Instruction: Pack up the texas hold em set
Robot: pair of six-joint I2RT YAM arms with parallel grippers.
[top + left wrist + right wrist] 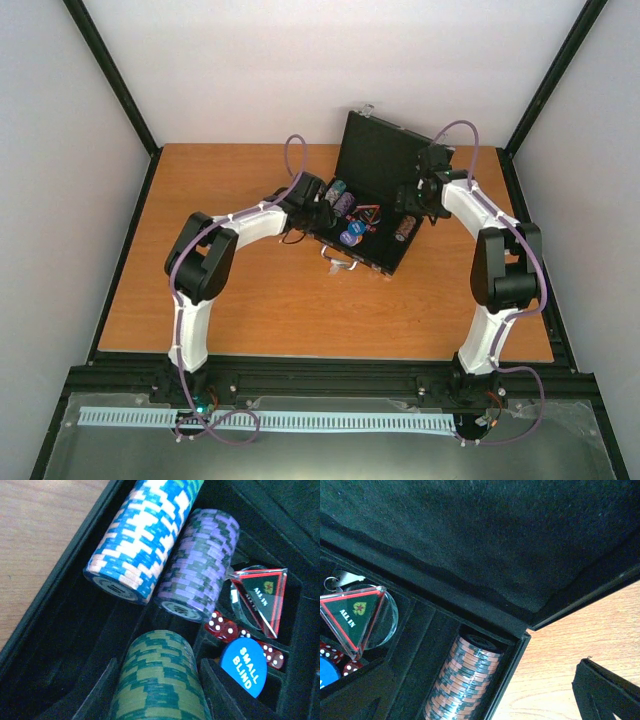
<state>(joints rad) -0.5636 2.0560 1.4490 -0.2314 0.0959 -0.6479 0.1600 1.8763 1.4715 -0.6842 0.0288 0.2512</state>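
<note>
From above, the flat black rectangular case [372, 165] lies lid-up on the wooden counter [250, 300], with the left tool [318, 210] and right tool [415, 200] at its ends. Left wrist: the left tool grips a green striped chip stack [157, 680] inside it. Right wrist: the right tool's jaws stand wide apart, beside a slotted orange-striped chip stack [465, 680].

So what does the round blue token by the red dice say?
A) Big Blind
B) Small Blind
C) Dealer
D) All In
B: the blue token reads SMALL BLIND in white letters; ALL IN is on the triangle.
</note>
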